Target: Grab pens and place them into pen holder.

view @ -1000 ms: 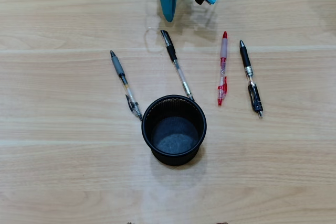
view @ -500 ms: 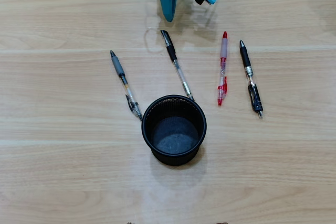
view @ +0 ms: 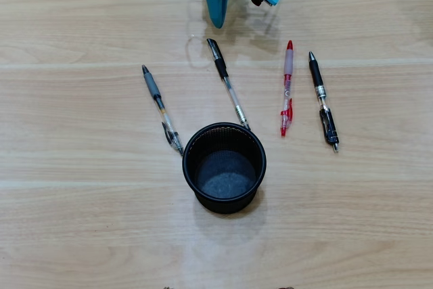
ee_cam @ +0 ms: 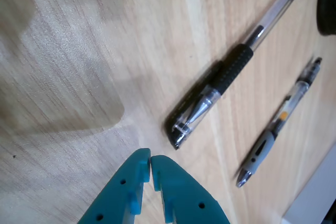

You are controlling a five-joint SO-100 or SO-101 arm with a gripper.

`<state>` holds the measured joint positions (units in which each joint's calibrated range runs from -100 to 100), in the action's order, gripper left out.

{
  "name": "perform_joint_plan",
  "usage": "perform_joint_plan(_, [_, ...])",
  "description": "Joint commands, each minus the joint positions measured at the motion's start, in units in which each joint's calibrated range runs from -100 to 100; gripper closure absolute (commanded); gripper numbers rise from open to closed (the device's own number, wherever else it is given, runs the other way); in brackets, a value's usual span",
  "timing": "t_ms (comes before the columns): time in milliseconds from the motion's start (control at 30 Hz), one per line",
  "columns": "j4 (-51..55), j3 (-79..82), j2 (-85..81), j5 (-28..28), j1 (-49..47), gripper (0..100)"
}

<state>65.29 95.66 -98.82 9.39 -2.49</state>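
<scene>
The teal plastic two-finger gripper (ee_cam: 150,162) is entering the wrist view from the bottom edge, its two tapered fingers (ee_cam: 176,190) pressing together at the tips with only a thin seam between them and nothing held. In the overhead view the same gripper (view: 218,21) is reaching in from the top edge, pointing downward in the picture.

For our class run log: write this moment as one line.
gripper: shut, empty, above table | nearest: black-sleeved pen | pens in pen holder: none | four pens on table
</scene>
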Motion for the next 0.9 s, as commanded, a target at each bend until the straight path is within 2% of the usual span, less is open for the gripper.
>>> perform_joint_plan(0, [0.2,-0.3,-0.5,0.3,0.4,98])
perform_joint_plan(533, [0.2,-0.3,-0.5,0.3,0.4,98])
perform_joint_plan(867, [-0.6,-0.2,-0.5,0.2,10.9,98])
